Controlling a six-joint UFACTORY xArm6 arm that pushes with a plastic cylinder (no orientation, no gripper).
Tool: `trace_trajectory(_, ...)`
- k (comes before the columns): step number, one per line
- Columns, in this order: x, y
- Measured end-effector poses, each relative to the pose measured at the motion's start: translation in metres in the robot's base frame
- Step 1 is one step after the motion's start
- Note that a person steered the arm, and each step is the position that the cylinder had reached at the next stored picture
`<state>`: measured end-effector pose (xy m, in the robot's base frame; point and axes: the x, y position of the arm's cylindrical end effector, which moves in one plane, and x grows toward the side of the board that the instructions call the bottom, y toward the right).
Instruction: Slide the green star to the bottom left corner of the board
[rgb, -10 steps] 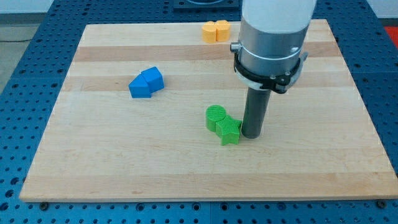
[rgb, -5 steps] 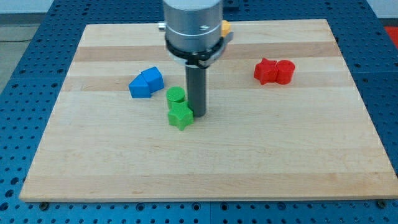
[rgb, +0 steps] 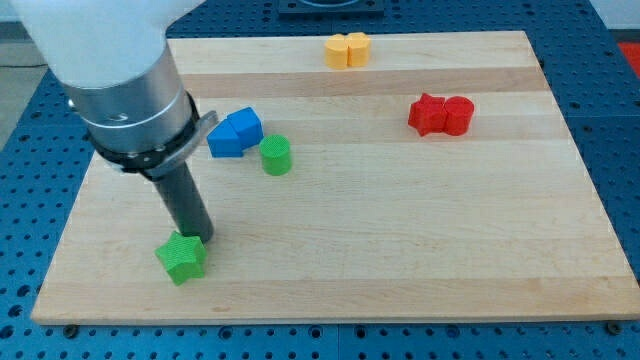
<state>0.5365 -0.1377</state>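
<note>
My tip (rgb: 200, 240) is set against the upper right side of the green star (rgb: 181, 258); no pincer is fitted, so nothing is gripped. The star is placed near the bottom left of the board (rgb: 420, 270), a little short of the corner. A green cylinder (rgb: 276, 156) is seen beside the blue blocks (rgb: 235, 133), close by. If the push is made off-centre, the star could be spun aside or driven over the edge.

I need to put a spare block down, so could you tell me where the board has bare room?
The widest bare patch is the view's bottom right, below the red blocks. The strip between the yellow blocks and the red ones is also free. The left is crowded: blue blocks, green cylinder, green star, my tip.
</note>
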Motion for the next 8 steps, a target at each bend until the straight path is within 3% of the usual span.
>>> trace_trajectory(2,0.028,0.023)
trace_trajectory(6,0.038,-0.073)
trace_trajectory(7,0.021,-0.053)
trace_trajectory(8,-0.003,0.011)
